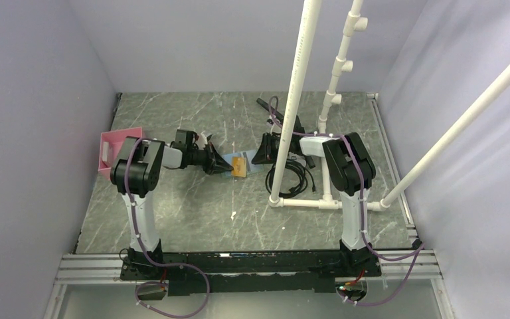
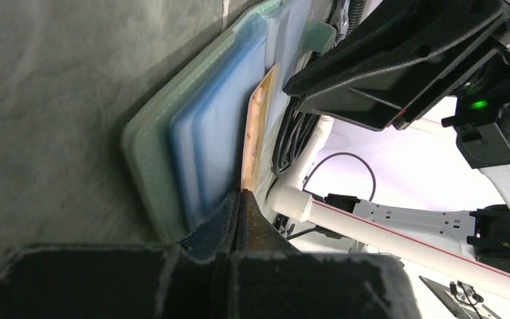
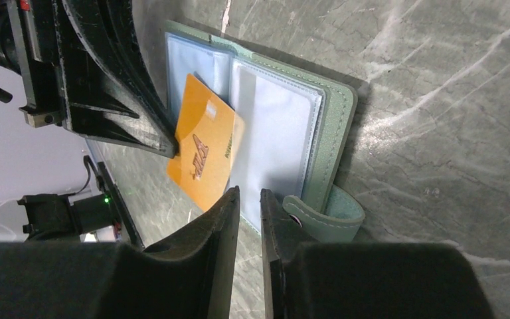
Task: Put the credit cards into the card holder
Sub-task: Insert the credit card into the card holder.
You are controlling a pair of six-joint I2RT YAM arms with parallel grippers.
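Filling about a third of the overhead view, the grey-green marbled desk point(image 1: 192, 206) carries a white PVC pipe frame point(image 1: 303, 80) on its right half and a pink tray point(image 1: 113, 147) at the left wall. The left arm point(image 1: 143, 166) reaches rightward and the right arm point(image 1: 348, 163) leftward, so their jaws meet from opposite sides over the middle of the desk. There the muted-green card holder point(image 3: 335, 126) lies open and flat, its clear sleeves over a pale blue lining facing up and its closure tab point(image 3: 332, 212) folded out beside it. An orange card point(image 3: 206, 146) rests tilted across the sleeves near the fold; whether its far edge sits inside a pocket cannot be told. Brown print marks its face, too small to read. The left jaws are pinched together on the card's edge. The right jaws stand a narrow slit apart just above the holder's edge, gripping nothing.
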